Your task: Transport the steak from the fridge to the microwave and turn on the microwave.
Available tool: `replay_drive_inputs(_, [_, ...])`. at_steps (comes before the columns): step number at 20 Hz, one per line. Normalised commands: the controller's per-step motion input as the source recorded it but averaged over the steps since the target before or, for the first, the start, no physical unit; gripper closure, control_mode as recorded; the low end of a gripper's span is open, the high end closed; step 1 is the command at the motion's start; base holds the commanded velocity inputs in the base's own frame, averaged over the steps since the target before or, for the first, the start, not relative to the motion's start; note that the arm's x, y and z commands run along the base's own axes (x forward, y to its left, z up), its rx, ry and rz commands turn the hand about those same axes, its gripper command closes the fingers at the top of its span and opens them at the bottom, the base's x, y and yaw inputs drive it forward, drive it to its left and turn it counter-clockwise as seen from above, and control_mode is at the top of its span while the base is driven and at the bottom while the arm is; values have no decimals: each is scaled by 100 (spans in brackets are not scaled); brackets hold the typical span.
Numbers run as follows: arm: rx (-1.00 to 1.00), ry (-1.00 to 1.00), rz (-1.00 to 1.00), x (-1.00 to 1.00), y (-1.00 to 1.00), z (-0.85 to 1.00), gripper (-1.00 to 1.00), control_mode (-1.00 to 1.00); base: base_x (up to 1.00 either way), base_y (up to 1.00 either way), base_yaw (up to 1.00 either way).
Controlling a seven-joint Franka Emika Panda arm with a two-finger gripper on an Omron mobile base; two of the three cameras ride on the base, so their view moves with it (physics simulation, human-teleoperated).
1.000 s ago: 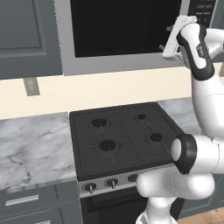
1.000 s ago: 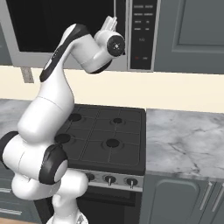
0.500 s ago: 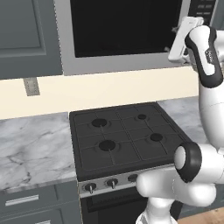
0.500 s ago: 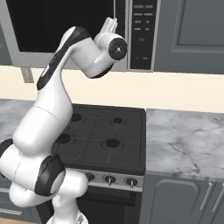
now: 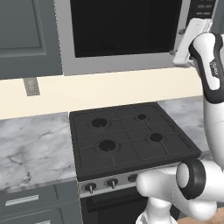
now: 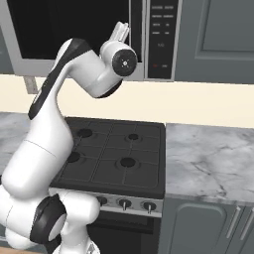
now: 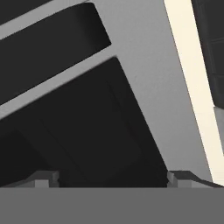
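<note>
Here, pincer [image 7: 113,177] spread wide and empty, raised close against the microwave [image 5: 122,35] front, beside its black button panel [image 6: 162,37].

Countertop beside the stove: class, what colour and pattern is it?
The countertop is pale grey marble with darker grey veins, clearest in the right base view.

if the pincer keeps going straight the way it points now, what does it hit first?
Most likely the microwave: the open pincer faces its dark door glass near the silver frame, with nothing visible between. Depth is unclear, so the exact contact spot is uncertain.
</note>
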Motion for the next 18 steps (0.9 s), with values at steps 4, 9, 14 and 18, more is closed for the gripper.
replay_drive_inputs(4, [0, 0, 0, -39, -24, 0, -100, -100, 0, 0, 0])
replay_drive_inputs(9, [0, 0, 0, -39, -34, 0, -100, -100, 0, 0, 0])
replay_drive_inputs(14, [-1, 1, 0, -38, -35, -2, -100, -100, 0, 0, 0])
replay_drive_inputs(18, [-1, 0, -1, -25, -26, -10, -100, -100, 0, 0, 0])
